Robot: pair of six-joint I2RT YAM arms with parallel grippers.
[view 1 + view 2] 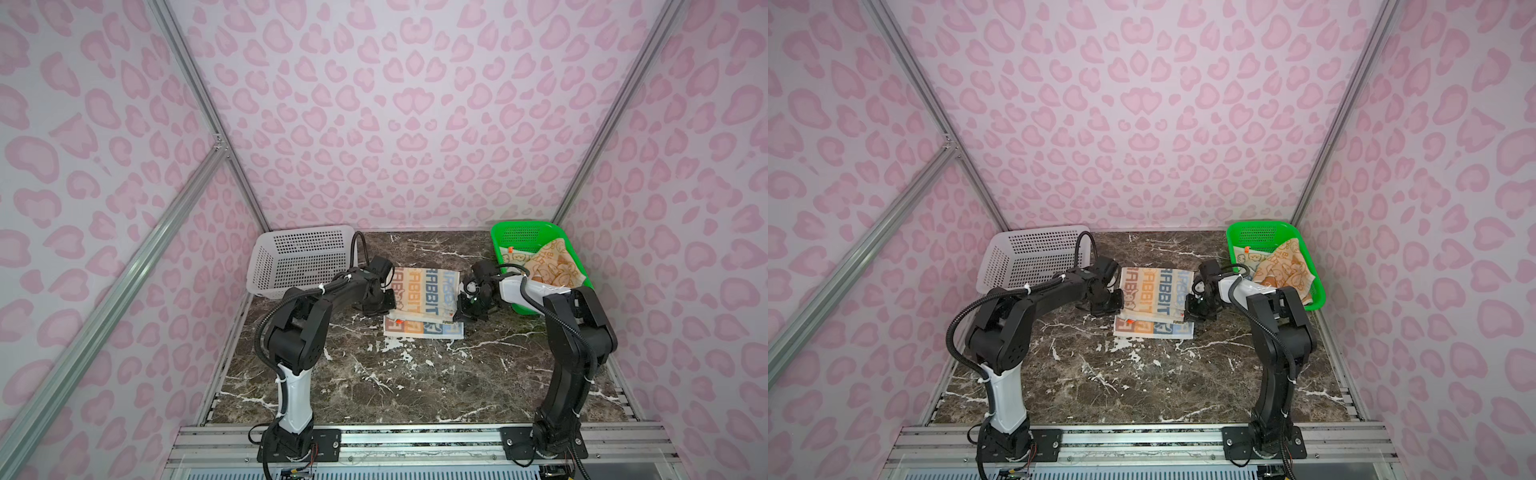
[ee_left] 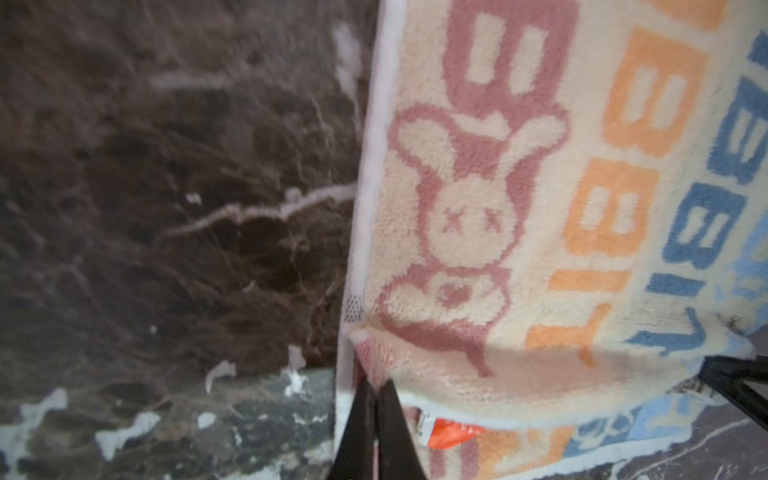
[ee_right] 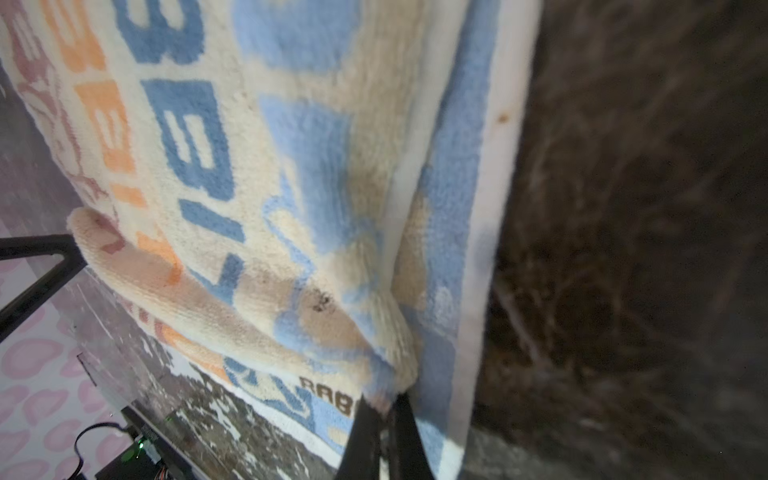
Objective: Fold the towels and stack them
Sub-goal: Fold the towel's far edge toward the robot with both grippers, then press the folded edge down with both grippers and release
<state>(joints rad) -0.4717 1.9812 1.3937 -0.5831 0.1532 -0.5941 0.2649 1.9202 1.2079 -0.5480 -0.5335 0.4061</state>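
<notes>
A cream terry towel with orange and blue "RABBIT" letters (image 1: 424, 297) (image 1: 1156, 297) lies near the middle of the dark marble counter (image 1: 374, 374), between the two arms. It is doubled over: an upper layer covers most of a lower layer, and a strip of that lower layer shows on the side nearer the arm bases. The left gripper (image 1: 384, 305) (image 2: 376, 386) is closed on the left corner of the upper layer, its black fingertips pinching the white hem beside a pink rabbit figure. The right gripper (image 1: 463, 309) (image 3: 384, 405) is likewise clamped on the right corner, where the cloth bunches into a small peak at a pale blue border. At the back right stands a green perforated plastic basket (image 1: 503, 235), which holds an orange towel with cream bunnies (image 1: 552, 270) crumpled beside a paler bunny-print cloth (image 1: 515, 259) whose colour is hard to tell. A white perforated plastic basket (image 1: 299, 257) stands at the back left, just behind the left arm.
</notes>
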